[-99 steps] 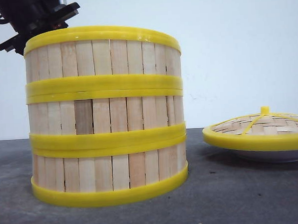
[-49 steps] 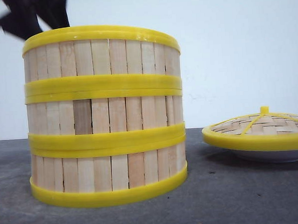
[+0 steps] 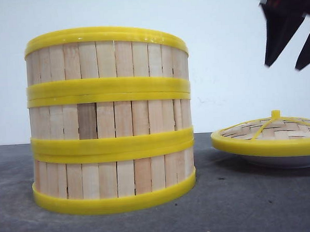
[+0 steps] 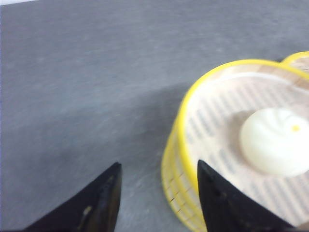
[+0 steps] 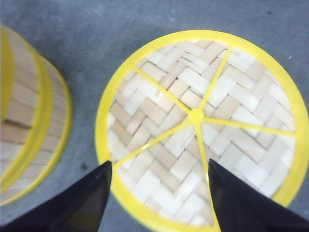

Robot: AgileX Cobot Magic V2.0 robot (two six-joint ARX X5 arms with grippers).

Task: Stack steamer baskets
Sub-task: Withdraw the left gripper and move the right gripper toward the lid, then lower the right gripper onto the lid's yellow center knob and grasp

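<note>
Three steamer baskets (image 3: 110,121) stand stacked in one column at the left of the front view, slat walls between yellow rims. From the left wrist the top basket (image 4: 203,145) shows a white bun (image 4: 275,141) inside. My left gripper (image 4: 159,174) is open and empty, high beside the stack's rim. My right gripper (image 5: 159,174) is open and empty above the woven lid (image 5: 200,125). In the front view the right gripper (image 3: 289,57) hangs blurred at the top right, above the lid (image 3: 270,133).
The lid rests on a white plate (image 3: 282,161) at the right. The dark grey tabletop (image 3: 243,205) runs between stack and plate. A pale wall stands behind.
The left arm has lifted up and away from the stack's top left, out of the front view. The right gripper has come into view at the top right, above the lid.
</note>
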